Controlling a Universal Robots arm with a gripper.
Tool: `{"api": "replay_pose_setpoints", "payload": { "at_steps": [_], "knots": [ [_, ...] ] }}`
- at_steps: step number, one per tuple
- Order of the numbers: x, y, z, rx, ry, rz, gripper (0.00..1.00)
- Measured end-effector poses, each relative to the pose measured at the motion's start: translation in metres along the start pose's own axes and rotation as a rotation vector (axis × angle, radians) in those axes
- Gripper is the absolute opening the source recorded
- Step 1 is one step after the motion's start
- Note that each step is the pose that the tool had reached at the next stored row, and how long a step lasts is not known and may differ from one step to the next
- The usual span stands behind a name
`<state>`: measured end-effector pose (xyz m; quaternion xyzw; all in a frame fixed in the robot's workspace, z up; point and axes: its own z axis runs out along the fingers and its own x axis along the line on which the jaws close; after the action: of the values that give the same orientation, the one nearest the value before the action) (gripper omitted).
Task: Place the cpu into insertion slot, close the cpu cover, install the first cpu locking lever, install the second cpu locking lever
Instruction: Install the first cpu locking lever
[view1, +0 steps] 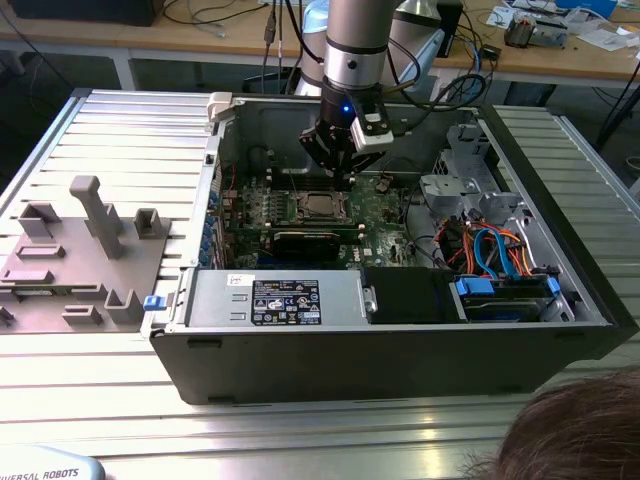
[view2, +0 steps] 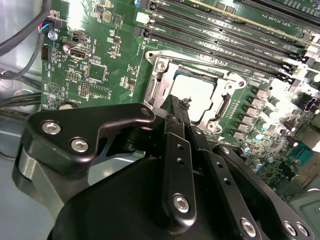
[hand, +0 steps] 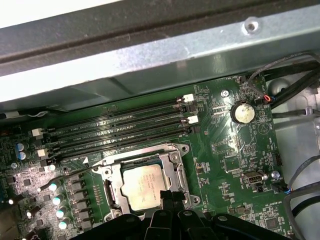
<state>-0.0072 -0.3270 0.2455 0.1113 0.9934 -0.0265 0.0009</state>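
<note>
The arm (view1: 355, 40) is a smooth silver-grey tube with a darker band near its wrist, where a small blue light (view1: 345, 106) glows. A white block (view1: 372, 133) sits beside the wrist, and black cable (view1: 415, 65) loops next to it. The gripper (view2: 179, 101) is matte black, with broad curved links (view2: 90, 135) and narrow flat fingers (view2: 175, 150) dotted with small holes, fastened by round silver screws (view2: 80, 145).
</note>
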Motion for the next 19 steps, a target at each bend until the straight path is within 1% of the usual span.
{"api": "replay_pose_setpoints", "payload": {
  "at_steps": [9,19],
  "knots": [
    [0.0000,0.0000,0.0000,-0.0001,-0.0004,-0.007,0.11],
    [0.0000,0.0000,0.0000,-0.0003,-0.0018,-0.033,0.11]
  ]
}}
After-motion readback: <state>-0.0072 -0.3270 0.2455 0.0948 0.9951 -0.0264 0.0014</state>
